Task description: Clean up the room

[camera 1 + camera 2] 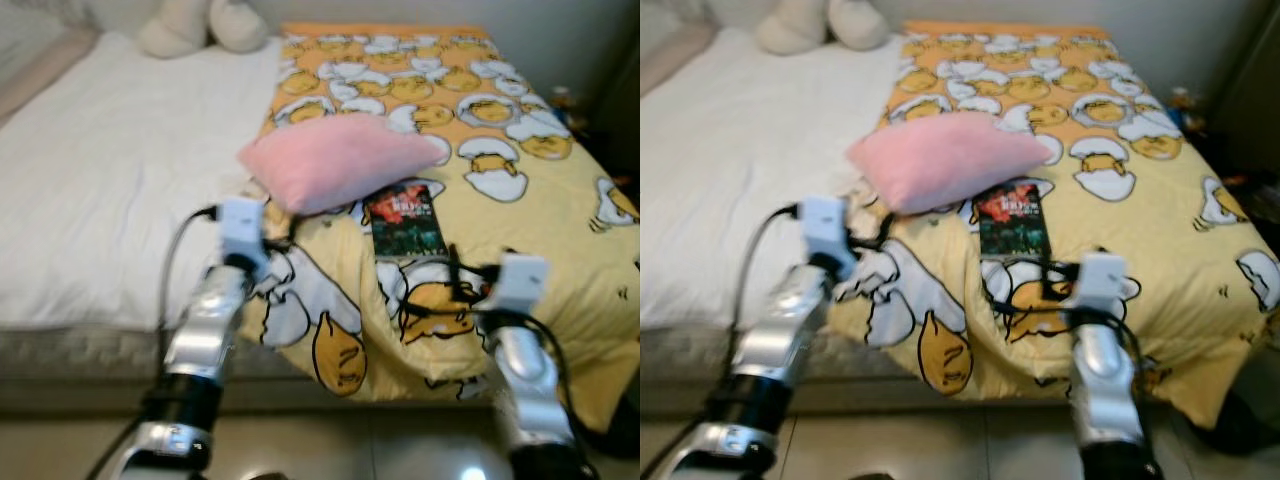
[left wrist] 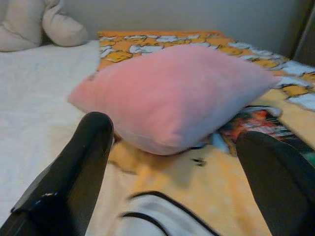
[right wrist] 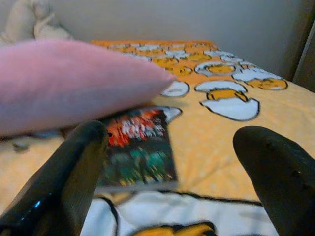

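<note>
With both hands spread apart and empty over the bed (image 1: pixel 100 200), left hand (image 2: pixel 172 162) facing the pillow (image 1: pixel 335 160), right hand (image 3: pixel 167 162) the book (image 1: pixel 405 222), I judge I'm lining up a pickup; next, close in

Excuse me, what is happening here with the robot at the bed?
The robot stands at the bed's edge with both arms reaching over the yellow egg-print blanket. Its left gripper, open, faces the soft pink pillow. Its right gripper, also open, faces the dark paperback book lying beside it. Neither is held.
</note>
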Motion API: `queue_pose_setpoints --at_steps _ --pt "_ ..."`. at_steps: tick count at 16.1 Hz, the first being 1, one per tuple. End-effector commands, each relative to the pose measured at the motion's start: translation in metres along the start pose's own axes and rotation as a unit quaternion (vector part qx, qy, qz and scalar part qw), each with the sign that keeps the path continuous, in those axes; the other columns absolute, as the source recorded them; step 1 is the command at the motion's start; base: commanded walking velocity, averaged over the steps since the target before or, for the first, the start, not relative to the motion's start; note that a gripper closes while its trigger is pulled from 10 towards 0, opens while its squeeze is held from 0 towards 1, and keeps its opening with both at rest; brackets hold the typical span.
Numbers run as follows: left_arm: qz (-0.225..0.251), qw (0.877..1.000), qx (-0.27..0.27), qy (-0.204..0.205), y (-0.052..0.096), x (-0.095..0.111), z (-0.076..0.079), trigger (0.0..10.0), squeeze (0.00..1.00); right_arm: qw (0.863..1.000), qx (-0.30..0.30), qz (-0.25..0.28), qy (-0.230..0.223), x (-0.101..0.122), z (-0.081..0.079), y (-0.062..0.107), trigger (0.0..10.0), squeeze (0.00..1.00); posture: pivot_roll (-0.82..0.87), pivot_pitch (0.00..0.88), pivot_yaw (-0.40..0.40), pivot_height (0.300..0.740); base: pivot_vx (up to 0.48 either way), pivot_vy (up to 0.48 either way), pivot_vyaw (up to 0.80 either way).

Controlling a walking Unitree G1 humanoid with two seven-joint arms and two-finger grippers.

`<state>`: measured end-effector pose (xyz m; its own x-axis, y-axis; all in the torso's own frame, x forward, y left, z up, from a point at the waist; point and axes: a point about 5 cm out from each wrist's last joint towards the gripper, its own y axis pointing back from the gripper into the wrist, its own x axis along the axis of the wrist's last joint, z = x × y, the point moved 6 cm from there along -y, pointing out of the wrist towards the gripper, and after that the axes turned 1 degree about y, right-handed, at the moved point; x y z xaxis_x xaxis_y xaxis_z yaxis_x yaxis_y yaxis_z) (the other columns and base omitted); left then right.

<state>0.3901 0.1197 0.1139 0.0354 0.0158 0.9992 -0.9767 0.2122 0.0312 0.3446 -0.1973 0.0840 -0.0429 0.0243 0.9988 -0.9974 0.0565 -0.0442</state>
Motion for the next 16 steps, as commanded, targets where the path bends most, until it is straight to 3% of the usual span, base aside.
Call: queue_pose_setpoints --at_steps 1,5,10,11,13,14,15,16 --pt "0.015 1.000 -0.010 0.006 -0.006 0.009 0.009 10.0 0.00 1.000 -0.009 0.006 0.005 0.005 0.009 -0.001 10.0 0.57 -0.06 0.000 0.053 0.731 0.277 0.394 0.00" --pt "0.022 0.998 -0.031 -0.042 -0.009 0.014 0.017 10.0 0.00 1.000 -0.005 0.001 0.007 0.002 0.005 0.001 10.0 0.56 -0.06 0.000 0.057 0.731 0.278 0.393 0.00" --pt "0.022 0.998 -0.041 -0.040 -0.013 0.015 0.023 10.0 0.00 1.000 -0.014 -0.001 -0.014 0.003 0.005 0.000 10.0 0.56 -0.08 0.000 0.077 0.731 0.299 0.376 0.00" --pt "0.018 0.999 -0.031 -0.018 -0.015 0.014 0.022 10.0 0.00 1.000 -0.013 -0.004 -0.002 0.005 0.005 -0.003 10.0 0.55 -0.08 0.000 0.080 0.731 0.300 0.375 0.00" --pt "-0.030 0.993 0.025 0.115 -0.016 -0.007 0.006 10.0 0.00 1.000 -0.012 0.005 0.014 0.014 0.005 -0.008 10.0 0.49 -0.09 0.000 0.079 0.731 0.000 0.000 0.00" --pt "-0.048 0.988 0.037 0.144 -0.012 -0.019 0.001 10.0 0.00 0.999 -0.013 0.008 0.035 0.019 0.008 -0.010 10.0 0.45 -0.10 0.000 0.059 0.731 0.000 0.000 0.00" --pt "-0.057 0.988 0.044 0.135 -0.010 -0.026 -0.002 10.0 0.00 0.999 -0.013 0.006 0.040 0.020 0.011 -0.011 10.0 0.31 -0.10 0.000 0.045 0.731 0.000 0.000 0.00" --pt "-0.062 0.992 0.048 0.100 -0.006 -0.032 -0.004 10.0 0.00 0.999 -0.010 0.002 0.048 0.021 0.015 -0.013 10.0 0.00 -0.10 0.000 0.012 0.731 0.000 0.000 0.00"
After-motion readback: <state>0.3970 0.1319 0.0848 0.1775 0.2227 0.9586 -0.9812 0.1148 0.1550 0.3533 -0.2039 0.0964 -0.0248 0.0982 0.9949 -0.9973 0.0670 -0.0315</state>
